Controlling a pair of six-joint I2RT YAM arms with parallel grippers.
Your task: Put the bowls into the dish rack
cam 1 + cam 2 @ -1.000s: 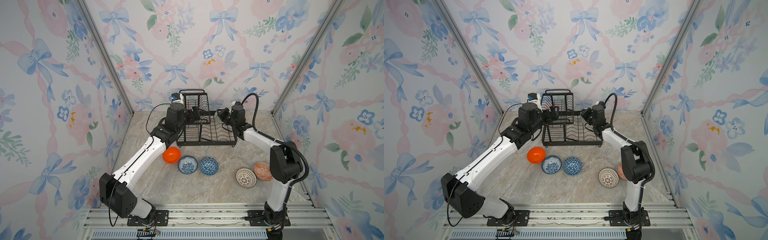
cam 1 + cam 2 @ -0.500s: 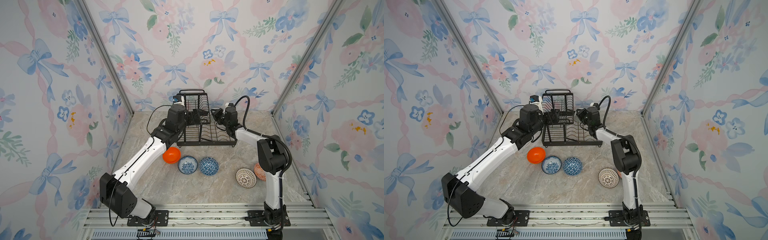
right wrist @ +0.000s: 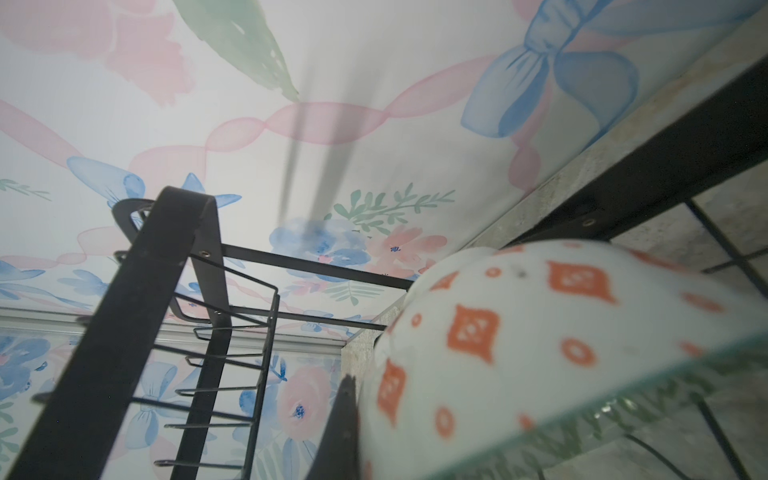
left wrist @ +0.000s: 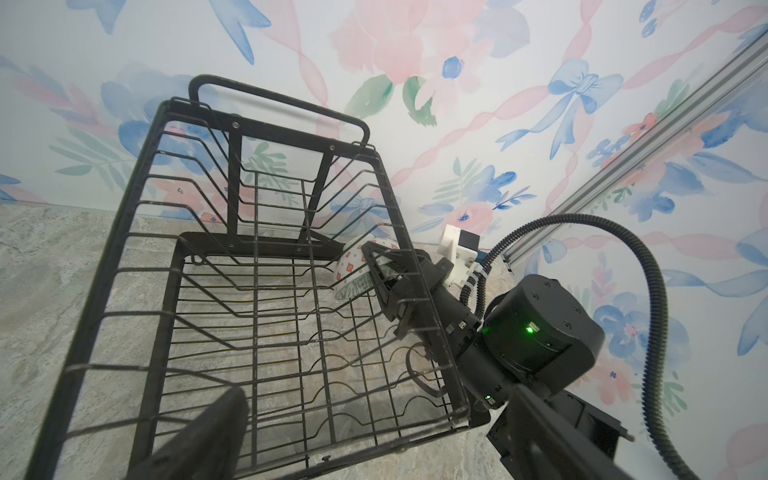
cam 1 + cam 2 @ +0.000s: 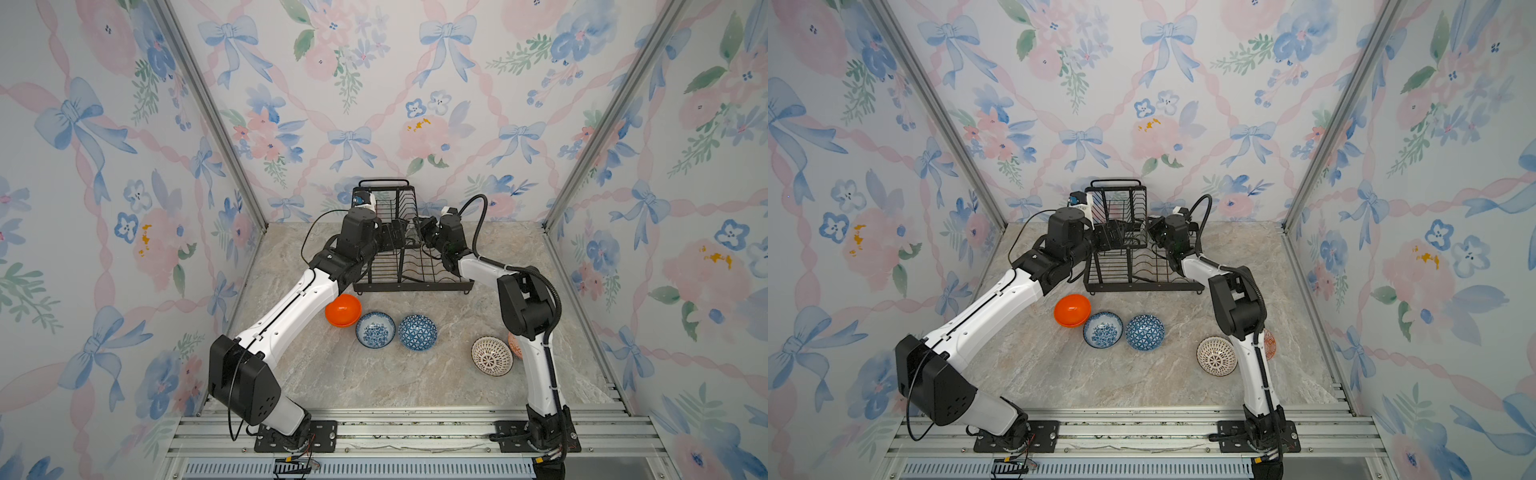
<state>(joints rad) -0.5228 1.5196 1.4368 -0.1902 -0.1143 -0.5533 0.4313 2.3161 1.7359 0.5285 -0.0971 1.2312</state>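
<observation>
Bowls are mostly down on the marble tabletop (image 5: 374,382): five are strung out in front of the dish rack (image 5: 415,286) and a sixth is up in a gripper.

Starting at the left, the left arm (image 5: 286,320) stretches from its base up to the rack. The left gripper (image 5: 392,237) hangs at the near left end of the upper basket (image 5: 399,208), jaws spread wide with nothing gripped. Under that forearm sits the plain orange bowl (image 5: 343,311), upright and right up against the blue-floral bowl (image 5: 375,330). The blue triangle-patterned bowl (image 5: 417,332) stands just beside that one.

Behind them the rack sits by the back wall, with the upper basket on its left half and the lower tray (image 5: 453,274) running out to the right. At the basket's right side the right gripper (image 4: 376,272) is pinched on the rim of the pale green-rimmed bowl (image 4: 353,270), which is white outside with orange-red diamonds. That bowl is tipped on edge above the tray's wires. I can't tell whether it sits inside the basket wall or just outside it.

Further right, the white lattice bowl (image 5: 491,356) rests on the table near the right arm (image 5: 528,316). The orange-red patterned bowl (image 5: 513,347) peeks out from behind that arm, close beside the lattice one.
</observation>
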